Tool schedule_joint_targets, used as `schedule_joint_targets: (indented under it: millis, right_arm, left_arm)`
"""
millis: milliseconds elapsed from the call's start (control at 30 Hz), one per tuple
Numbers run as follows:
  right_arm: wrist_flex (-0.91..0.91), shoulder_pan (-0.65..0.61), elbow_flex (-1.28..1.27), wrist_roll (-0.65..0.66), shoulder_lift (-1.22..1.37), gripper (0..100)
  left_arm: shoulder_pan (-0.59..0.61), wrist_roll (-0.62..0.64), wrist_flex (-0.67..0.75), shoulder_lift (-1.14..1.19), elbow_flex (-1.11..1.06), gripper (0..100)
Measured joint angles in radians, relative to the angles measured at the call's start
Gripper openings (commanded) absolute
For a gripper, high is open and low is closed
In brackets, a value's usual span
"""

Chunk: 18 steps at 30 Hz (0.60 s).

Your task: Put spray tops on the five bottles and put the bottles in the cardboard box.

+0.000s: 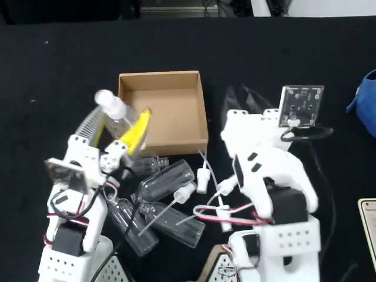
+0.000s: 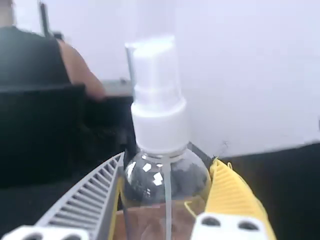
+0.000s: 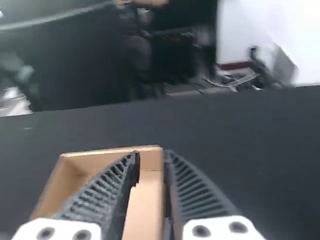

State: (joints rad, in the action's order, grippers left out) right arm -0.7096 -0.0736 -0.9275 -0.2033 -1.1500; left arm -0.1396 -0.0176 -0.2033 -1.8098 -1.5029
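Note:
My left gripper (image 1: pixel 121 119) (image 2: pixel 167 167), with one grey and one yellow finger, is shut on a clear bottle (image 1: pixel 119 124) (image 2: pixel 150 187). The bottle carries a white spray top (image 1: pixel 108 102) (image 2: pixel 157 112) and is held up at the left wall of the cardboard box (image 1: pixel 176 141) (image 3: pixel 147 185). Several more clear bottles (image 1: pixel 165 180) lie on the black table in front of the box. Loose white spray tops (image 1: pixel 202 179) lie beside them. My right gripper (image 1: pixel 239 97) (image 3: pixel 150 154) hangs right of the box, its dark fingers a narrow gap apart with nothing between them.
The right arm's white body (image 1: pixel 276 176) and red and white cables (image 1: pixel 217 211) crowd the spot beside the loose spray tops. A blue object (image 1: pixel 367 106) and a card (image 1: pixel 368 220) lie at the table's right edge.

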Motion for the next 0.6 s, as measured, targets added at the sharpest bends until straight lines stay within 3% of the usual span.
schedule_joint_targets:
  millis: [200,333,600]
  right_arm:
    - [0.33,0.068,-0.316,-0.005,-0.002,3.5]
    - [0.45,0.072,-0.393,-0.005,-0.002,3.4]
    - [0.545,0.072,-0.463,-0.005,-0.002,3.6]
  left_arm:
    - [0.029,0.0,0.23,0.018,-0.077,3]
    - [0.028,0.0,0.342,0.117,-0.077,3]
    - [0.031,0.0,0.479,0.595,0.137,3]
